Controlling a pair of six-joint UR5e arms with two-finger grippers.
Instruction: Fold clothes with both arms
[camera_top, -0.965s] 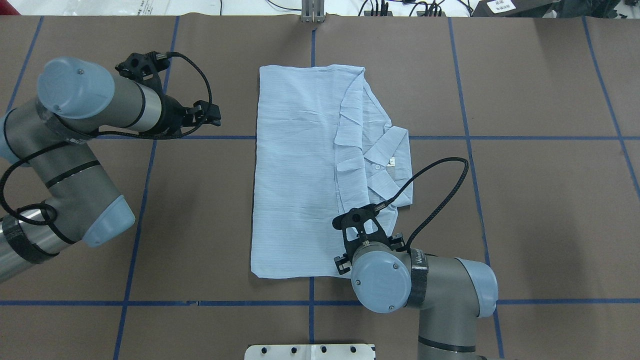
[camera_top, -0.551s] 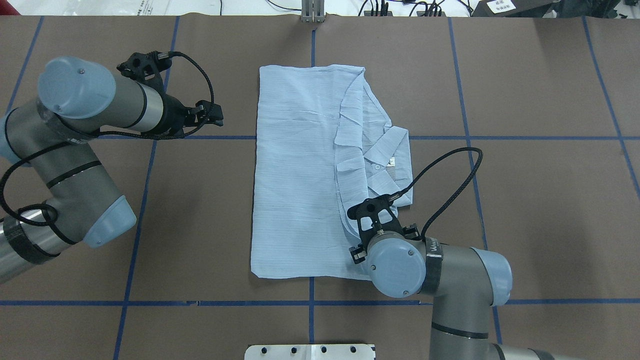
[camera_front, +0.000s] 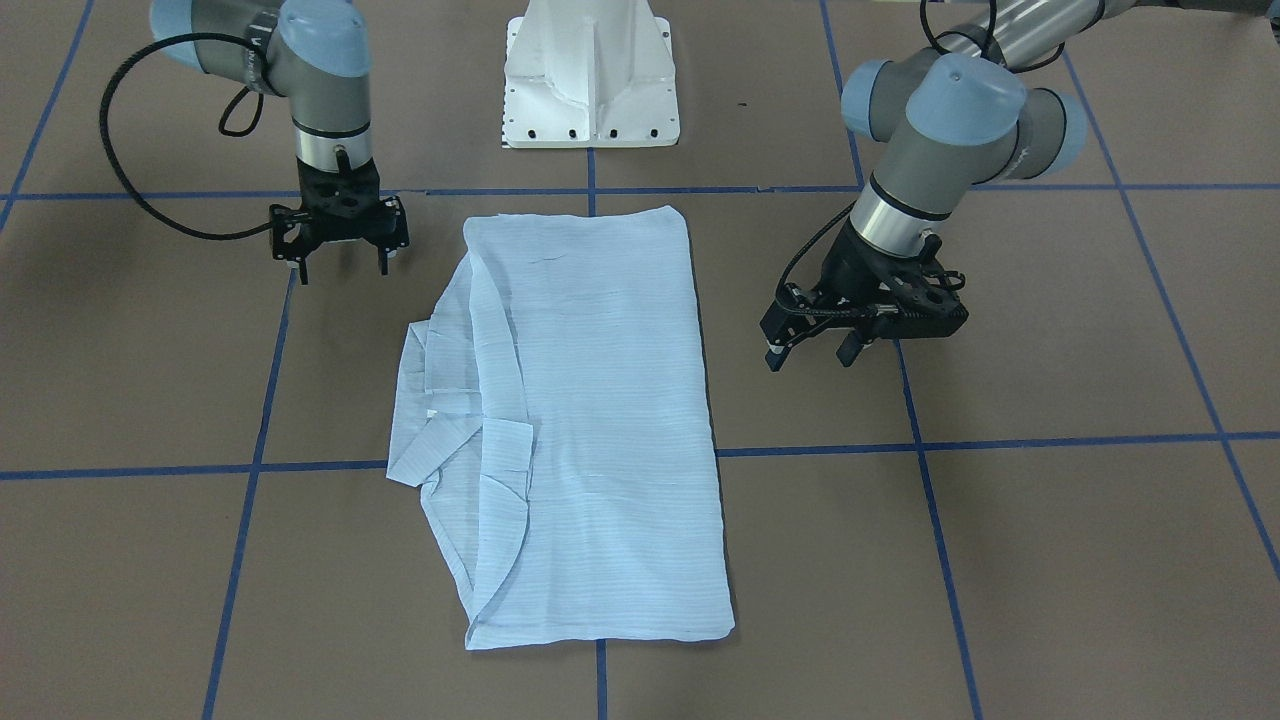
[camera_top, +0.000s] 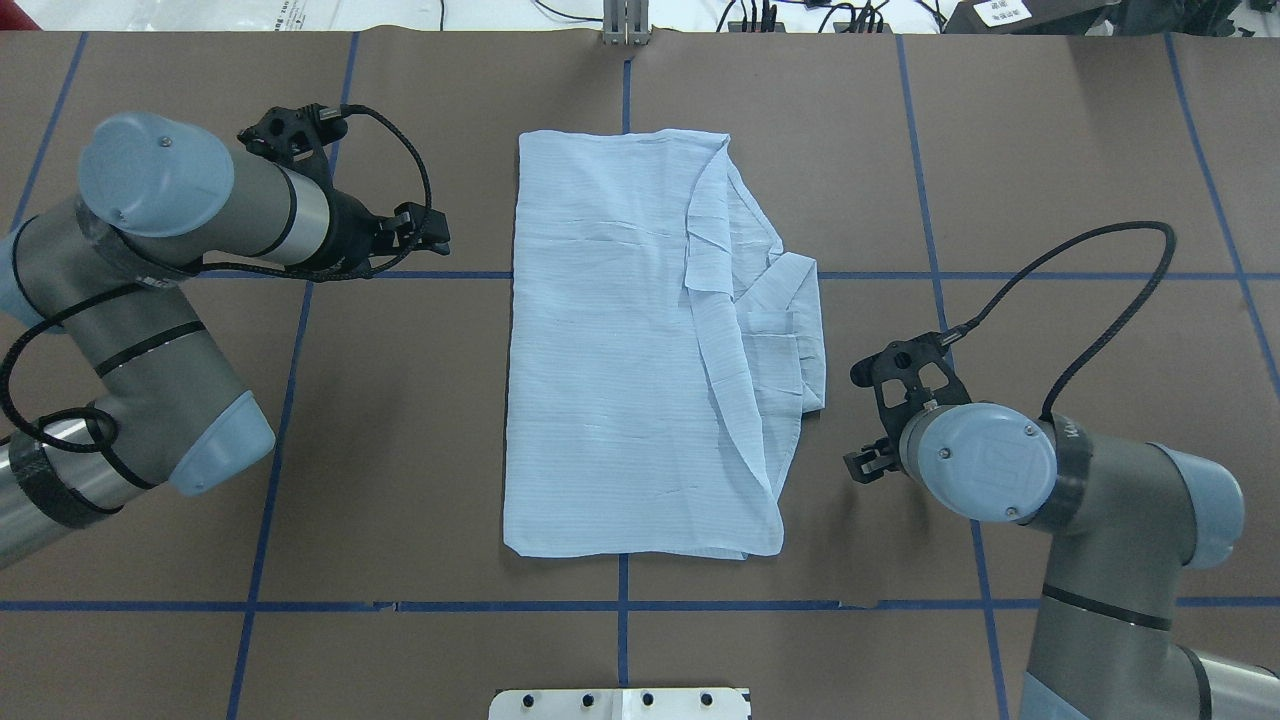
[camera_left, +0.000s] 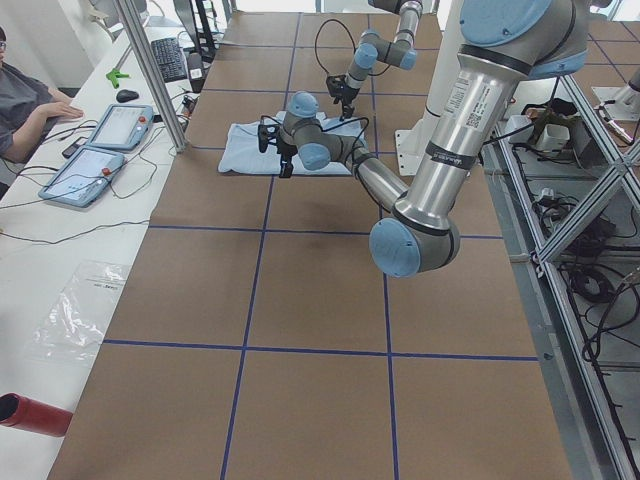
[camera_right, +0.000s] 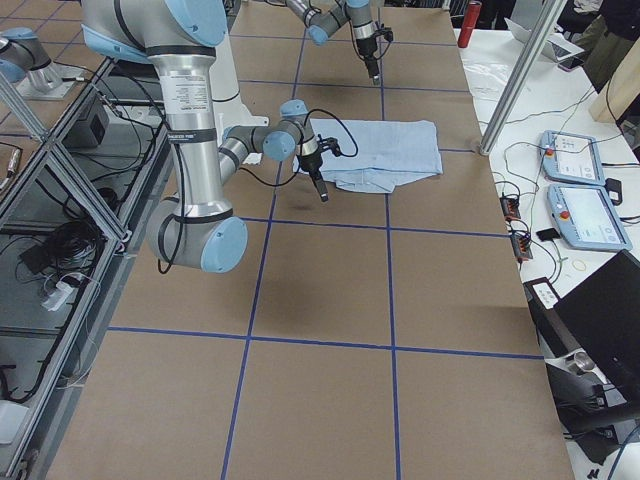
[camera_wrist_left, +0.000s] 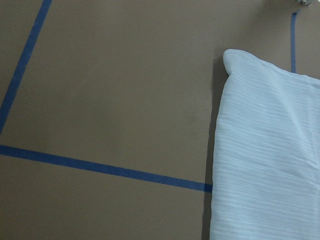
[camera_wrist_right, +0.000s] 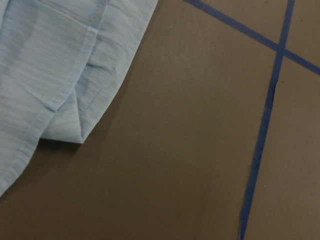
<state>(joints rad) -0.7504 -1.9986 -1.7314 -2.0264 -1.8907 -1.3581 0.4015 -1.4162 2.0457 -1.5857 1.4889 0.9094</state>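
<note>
One light-blue pinstriped shirt (camera_top: 610, 350) lies flat at the middle of the brown table (camera_top: 1050, 150). It is folded into a long rectangle, with a smooth broad panel on the robot's left side and the collar (camera_top: 792, 288) and overlapping layers stacked along its right edge. Both grippers stand clear of the cloth with fingers spread and nothing between them, the right gripper (camera_front: 342, 270) near the shirt's corner closest to the robot, the left gripper (camera_front: 808, 358) beside the opposite long edge.
</note>
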